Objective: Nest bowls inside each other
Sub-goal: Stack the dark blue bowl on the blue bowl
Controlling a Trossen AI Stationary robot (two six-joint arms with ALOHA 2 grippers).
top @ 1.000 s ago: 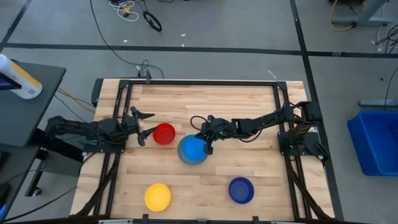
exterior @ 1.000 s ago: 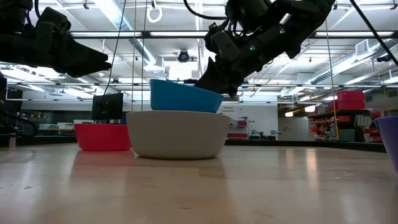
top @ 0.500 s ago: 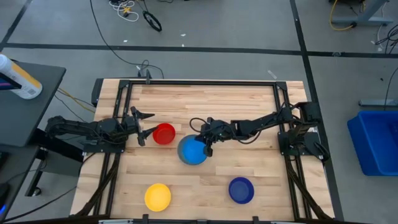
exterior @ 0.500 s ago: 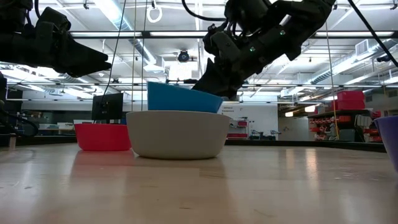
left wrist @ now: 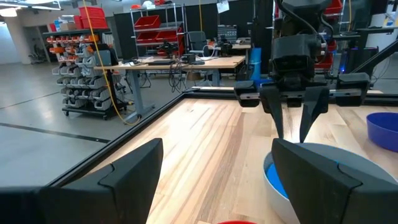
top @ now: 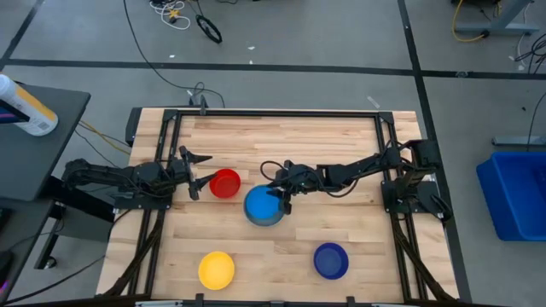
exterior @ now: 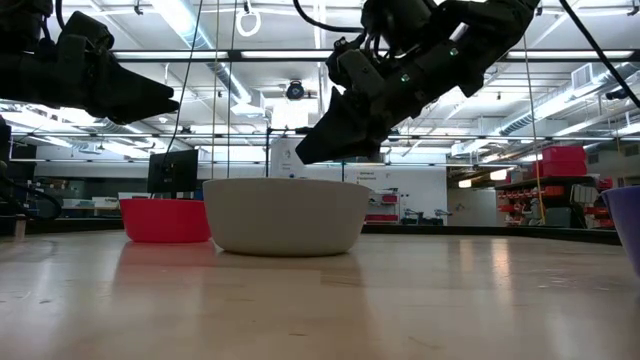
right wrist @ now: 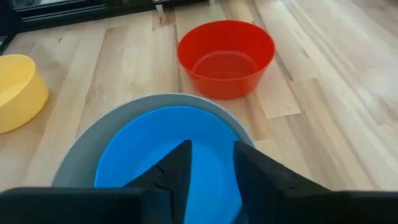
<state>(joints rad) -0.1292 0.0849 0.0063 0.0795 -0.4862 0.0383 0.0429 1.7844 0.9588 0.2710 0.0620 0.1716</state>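
The light blue bowl [top: 263, 205] sits inside the larger grey bowl [exterior: 287, 215] at the table's middle; the low view hides it behind the grey wall. My right gripper [top: 279, 197] hovers open just above the grey bowl's right rim, its fingers [left wrist: 278, 118] spread apart and touching nothing. The red bowl [top: 225, 183] stands on its base left of the grey one. My left gripper [top: 195, 171] waits open and level, just left of the red bowl. The yellow bowl [top: 216, 269] and the dark blue bowl [top: 331, 260] stand near the front edge.
Black frame rails [top: 273, 112] run along the table's far and side edges. Bare wood lies between the grey bowl and the two front bowls. A blue bin [top: 516, 192] stands on the floor off to the right.
My right gripper has opened and let go of the light blue bowl. That bowl, a second ago tilted with its rim well above the grey bowl, has dropped flat into the grey bowl and out of sight in the low view. The gripper itself has kept its place.
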